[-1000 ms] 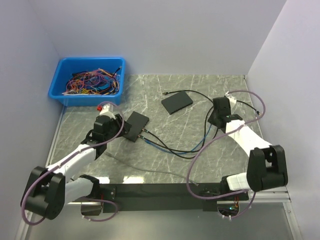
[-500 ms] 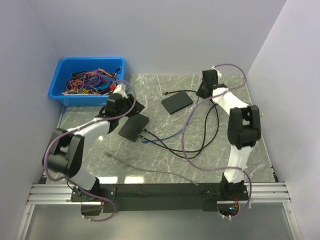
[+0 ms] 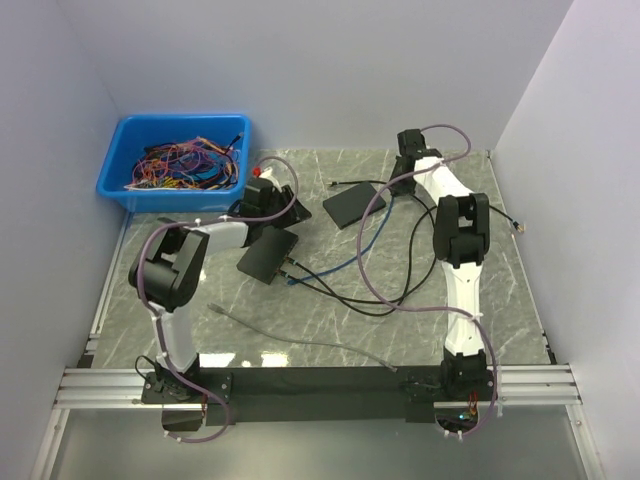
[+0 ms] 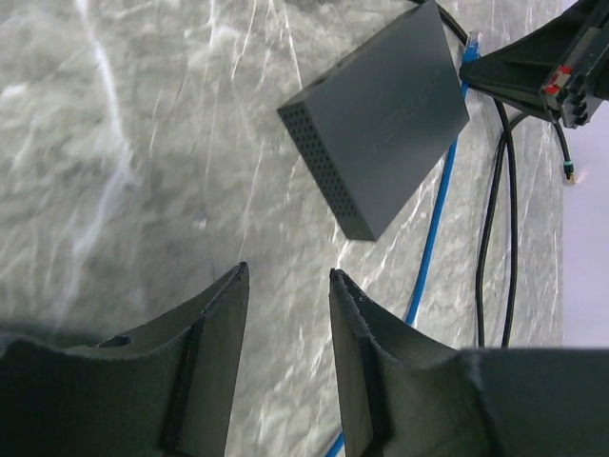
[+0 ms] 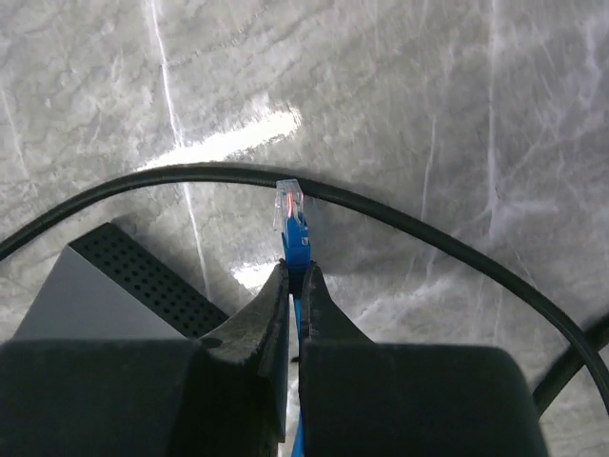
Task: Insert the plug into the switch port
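Plug [image 5: 290,214] pinched in my right gripper [image 5: 295,273], tip ahead. Switch [image 5: 81,295] lower left of jaws; should turn tip toward port squarely. Left gripper [image 4: 285,286] parted, holding nothing.

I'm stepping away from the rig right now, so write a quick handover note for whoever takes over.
Left gripper: open, empty, over the table.
Right gripper: shut on the blue Ethernet plug, close to the far network switch.
Done: plug in grip.
To do: line it up with a switch port and push it in. The ports are not visible in any view.
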Controlling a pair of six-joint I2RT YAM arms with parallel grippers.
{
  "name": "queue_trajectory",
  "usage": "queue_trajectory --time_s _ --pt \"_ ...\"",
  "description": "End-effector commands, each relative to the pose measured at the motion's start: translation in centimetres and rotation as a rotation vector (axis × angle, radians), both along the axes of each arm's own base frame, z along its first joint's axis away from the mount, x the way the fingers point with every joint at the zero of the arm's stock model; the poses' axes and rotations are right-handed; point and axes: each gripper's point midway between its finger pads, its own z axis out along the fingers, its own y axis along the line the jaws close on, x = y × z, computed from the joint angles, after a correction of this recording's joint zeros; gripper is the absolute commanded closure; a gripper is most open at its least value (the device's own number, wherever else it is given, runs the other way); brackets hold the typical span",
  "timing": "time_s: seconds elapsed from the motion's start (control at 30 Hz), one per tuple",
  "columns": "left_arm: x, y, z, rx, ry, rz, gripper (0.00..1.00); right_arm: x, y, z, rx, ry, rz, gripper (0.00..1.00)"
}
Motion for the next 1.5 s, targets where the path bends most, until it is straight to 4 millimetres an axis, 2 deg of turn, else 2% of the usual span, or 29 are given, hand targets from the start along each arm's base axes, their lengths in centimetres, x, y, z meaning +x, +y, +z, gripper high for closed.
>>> queue_trajectory --time_s 0.0,0.03,0.2,0.27,0.47,0.67,0.77,0.83,0.87,0.93,0.97,1.0,1.03,1.07,1.1,1.17,1.2,1.23,1.27,1.3,1.37,1.4,1.47 --pt "1.8 -1.8 1.9 -0.054 -0.055 -0.033 0.55 0.0 0.6 1.6 0.037 0.042 0.060 1.00" --pt "2.0 -2.0 1.9 -0.057 -0.058 -0.037 0.55 -0.1 1.1 2.0 0.053 0.055 0.087 1.00" --pt "3.2 -3.8 0.6 -0.071 -0.038 -0.075 0.55 -1.1 3.3 -0.1 0.101 0.112 0.164 1.00" --pt "3.1 -4.8 0.5 -0.084 -0.033 -0.102 0.56 -1.5 4.4 -0.8 0.107 0.124 0.193 1.00" --pt "2.4 -6.3 0.2 -0.090 -0.026 -0.139 0.56 -2.0 8.6 -0.4 0.114 0.100 0.309 1.00" --pt "1.1 -6.3 -0.7 -0.092 -0.006 -0.144 0.56 -2.5 11.7 -0.1 0.107 0.085 0.388 1.00" --pt "-0.2 -5.6 -2.2 -0.079 0.024 -0.137 0.56 -2.9 13.0 0.2 0.105 0.078 0.417 1.00" --pt "-0.7 -5.3 -2.5 -0.079 0.023 -0.134 0.56 -3.4 13.8 0.2 0.102 0.078 0.438 1.00" --pt "-1.7 -4.8 -3.7 -0.071 0.053 -0.131 0.57 -3.6 14.1 0.1 0.102 0.080 0.446 1.00" --pt "-2.5 -4.3 -4.1 -0.070 0.057 -0.124 0.57 -4.3 15.2 0.0 0.103 0.083 0.470 1.00" --pt "-3.5 -3.9 -4.9 -0.072 0.071 -0.121 0.57 -4.5 15.6 0.0 0.103 0.083 0.480 1.00" --pt "-4.0 -3.8 -4.5 -0.082 0.066 -0.124 0.57 -5.0 15.8 -0.6 0.098 0.096 0.490 1.00" --pt "-4.5 -3.5 -4.6 -0.085 0.069 -0.122 0.57 -5.5 16.9 -0.4 0.096 0.090 0.513 1.00" --pt "-5.6 -3.0 -5.4 -0.082 0.090 -0.116 0.57 -5.8 17.3 -0.5 0.092 0.089 0.523 1.00" --pt "-6.0 -2.7 -4.6 -0.091 0.074 -0.116 0.57 -6.5 17.7 -0.9 0.088 0.104 0.534 1.00" --pt "-7.5 -1.9 -4.6 -0.082 0.081 -0.111 0.57 -7.4 19.1 -0.9 0.091 0.101 0.562 1.00" --pt "-8.0 -1.5 -4.5 -0.075 0.082 -0.105 0.57 -8.1 19.3 -1.5 0.089 0.120 0.567 1.00" --pt "-8.3 -1.0 -4.6 -0.063 0.081 -0.091 0.57 -8.4 19.5 -1.3 0.090 0.116 0.573 1.00" --pt "-9.2 -0.3 -5.1 -0.046 0.092 -0.086 0.58 -9.1 20.3 -1.3 0.091 0.118 0.589 1.00" --pt "-9.6 0.1 -4.5 -0.038 0.084 -0.078 0.58 -10.0 20.2 -2.0 0.089 0.140 0.591 1.00" --pt "-10.2 1.1 -4.6 -0.005 0.080 -0.056 0.58 -10.9 21.0 -1.3 0.094 0.125 0.610 1.00" --pt "-10.4 1.5 -4.2 0.007 0.073 -0.048 0.57 -11.6 20.8 -1.3 0.091 0.133 0.609 1.00" --pt "-10.2 2.4 -4.2 0.059 0.055 -0.028 0.57 -11.8 20.6 -1.2 0.082 0.123 0.607 1.00"
